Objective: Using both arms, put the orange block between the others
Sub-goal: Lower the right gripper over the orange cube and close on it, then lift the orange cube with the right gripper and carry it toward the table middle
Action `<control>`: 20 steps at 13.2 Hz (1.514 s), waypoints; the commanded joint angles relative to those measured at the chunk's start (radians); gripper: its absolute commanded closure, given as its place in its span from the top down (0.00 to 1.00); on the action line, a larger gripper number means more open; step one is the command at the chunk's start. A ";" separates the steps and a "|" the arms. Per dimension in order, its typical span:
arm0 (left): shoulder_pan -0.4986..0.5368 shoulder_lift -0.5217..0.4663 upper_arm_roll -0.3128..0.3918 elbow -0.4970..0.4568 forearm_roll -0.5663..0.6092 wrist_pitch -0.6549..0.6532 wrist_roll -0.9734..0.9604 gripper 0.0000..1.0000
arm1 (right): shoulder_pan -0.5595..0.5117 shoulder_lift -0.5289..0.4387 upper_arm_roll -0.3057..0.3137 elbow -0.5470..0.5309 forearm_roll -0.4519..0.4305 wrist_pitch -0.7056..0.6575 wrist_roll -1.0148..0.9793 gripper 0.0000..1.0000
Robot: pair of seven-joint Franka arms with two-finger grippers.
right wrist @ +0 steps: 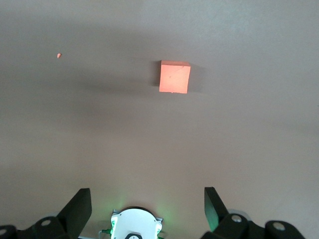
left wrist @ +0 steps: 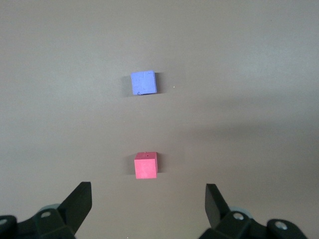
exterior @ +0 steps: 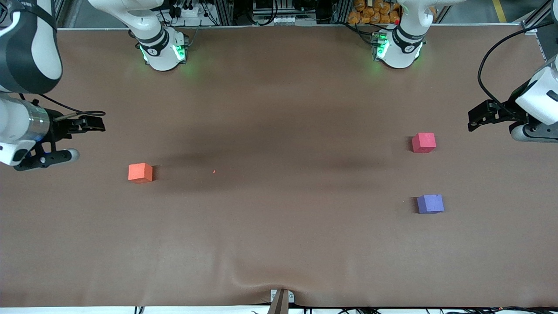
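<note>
The orange block (exterior: 140,172) (right wrist: 174,76) sits alone on the brown table toward the right arm's end. The others stand toward the left arm's end: a pinkish-red cube (exterior: 423,142) (left wrist: 145,166) and a purple cube (exterior: 430,203) (left wrist: 143,82), which is nearer to the front camera, with a gap between them. My right gripper (exterior: 93,123) (right wrist: 147,204) hangs open and empty over bare table beside the orange block. My left gripper (exterior: 475,117) (left wrist: 148,201) hangs open and empty over the table beside the pinkish-red cube.
The two arm bases (exterior: 163,50) (exterior: 399,48), lit green, stand along the table edge farthest from the front camera. A tiny orange crumb (exterior: 214,171) (right wrist: 59,56) lies on the cloth near the middle. A clamp (exterior: 281,300) and a cloth wrinkle sit at the nearest edge.
</note>
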 commanded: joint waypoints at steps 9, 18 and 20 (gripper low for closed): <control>0.009 -0.011 0.000 0.001 -0.022 -0.006 -0.001 1.00 | -0.002 0.252 0.000 0.009 0.015 0.105 0.013 1.00; 0.012 -0.011 0.000 0.001 -0.022 -0.006 0.001 1.00 | -0.041 0.478 -0.004 0.004 0.002 0.242 0.011 1.00; 0.015 -0.011 0.000 0.001 -0.022 -0.006 0.001 1.00 | -0.043 0.492 -0.004 0.003 0.002 0.270 0.011 1.00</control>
